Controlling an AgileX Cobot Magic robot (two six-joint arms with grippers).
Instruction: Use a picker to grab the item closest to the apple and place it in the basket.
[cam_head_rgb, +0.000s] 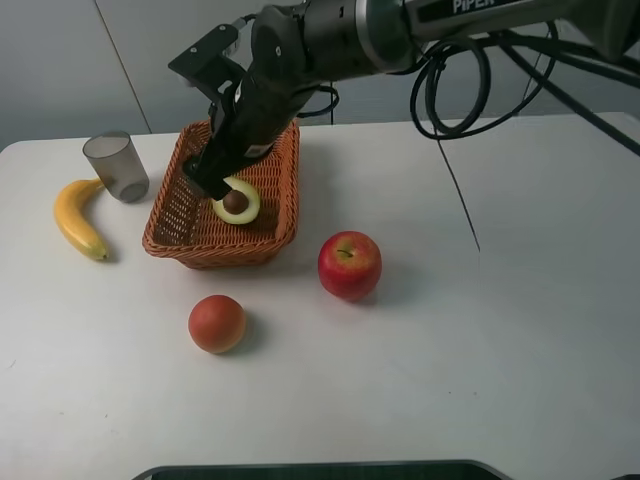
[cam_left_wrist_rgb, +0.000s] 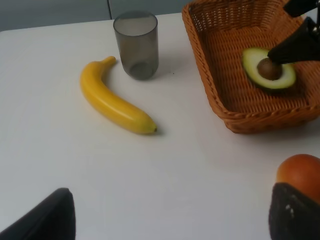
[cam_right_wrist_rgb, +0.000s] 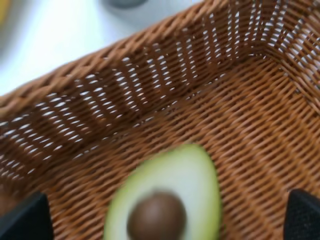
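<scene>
In the high view the right gripper reaches into the wicker basket at upper left of the frame, over the avocado half, which lies pit-up on the basket floor; the apple sits lower right of the basket. Only the right wrist view shows those 2 fingers spread wide, open either side of the avocado. The left wrist view alone shows the left gripper, open and empty above the table, with the banana at centre left.
</scene>
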